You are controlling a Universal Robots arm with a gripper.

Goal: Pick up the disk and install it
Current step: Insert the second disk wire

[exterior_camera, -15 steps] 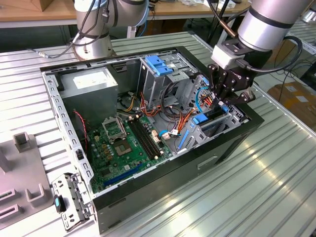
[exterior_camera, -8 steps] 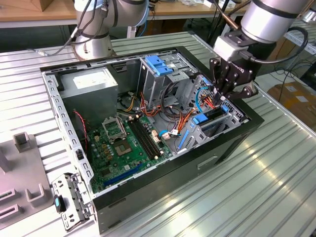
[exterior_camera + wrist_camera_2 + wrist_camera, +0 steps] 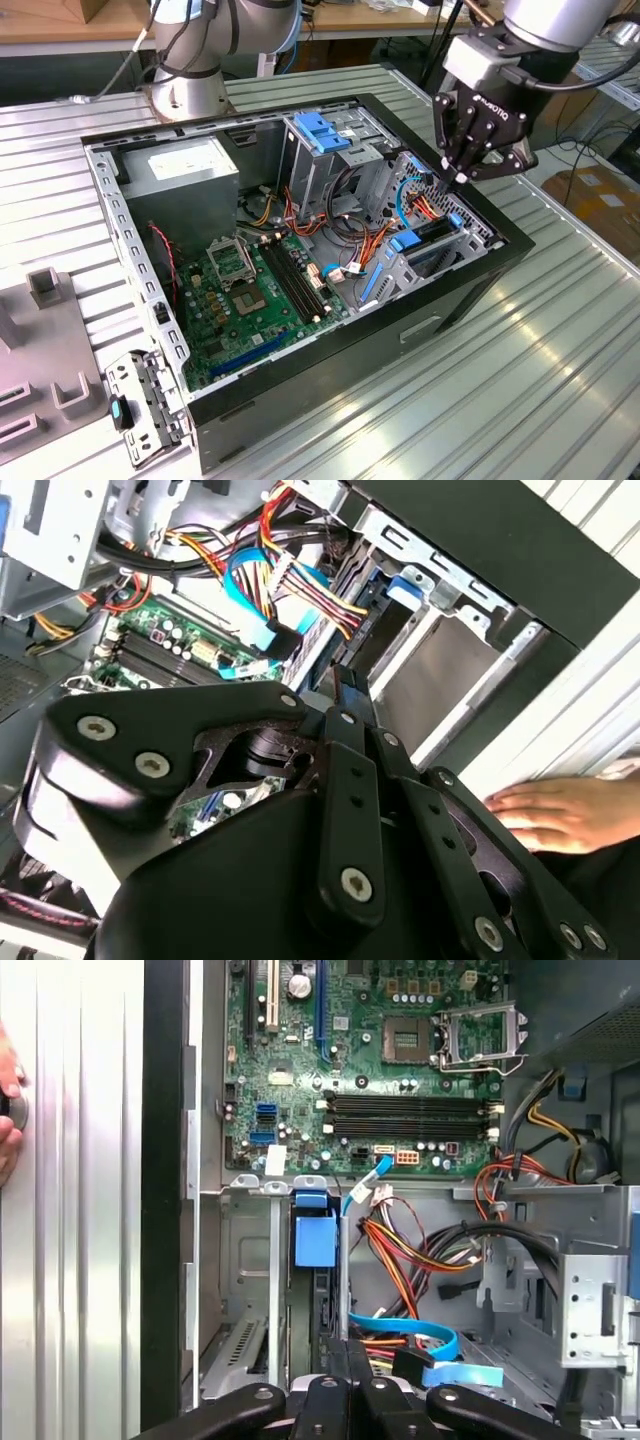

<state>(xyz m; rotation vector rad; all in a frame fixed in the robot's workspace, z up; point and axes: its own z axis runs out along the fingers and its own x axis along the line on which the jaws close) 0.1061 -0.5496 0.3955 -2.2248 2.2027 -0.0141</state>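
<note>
An open computer case (image 3: 330,400) lies on its side on the ribbed metal counter (image 3: 520,380). The disk (image 3: 432,233) sits in the drive bay at the side of the case toward the exterior view's right, close to the case wall. It stands on its edge there, so only a narrow dark edge of it shows, with a blue plastic rail end (image 3: 404,241) at one end and another at the other end. Its label cannot be seen. In the first wrist view the disk (image 3: 322,1305) is a thin dark slab in the metal bay, with a blue plastic tab (image 3: 315,1237) at its end.

The end effector (image 3: 455,178) hangs just above the disk bay, pointing down. Its two black fingers are pressed together and hold nothing. Whether the tips touch the disk, I cannot tell.

Further to the exterior view's left in the case are the green motherboard (image 3: 250,300), the grey power supply (image 3: 190,170) in the far corner, and a metal cage with a blue latch (image 3: 320,130). Bundles of coloured cables (image 3: 365,245) lie between the cage and the disk bay.

A person's hand (image 3: 545,815) rests on the counter beside the case.
</note>
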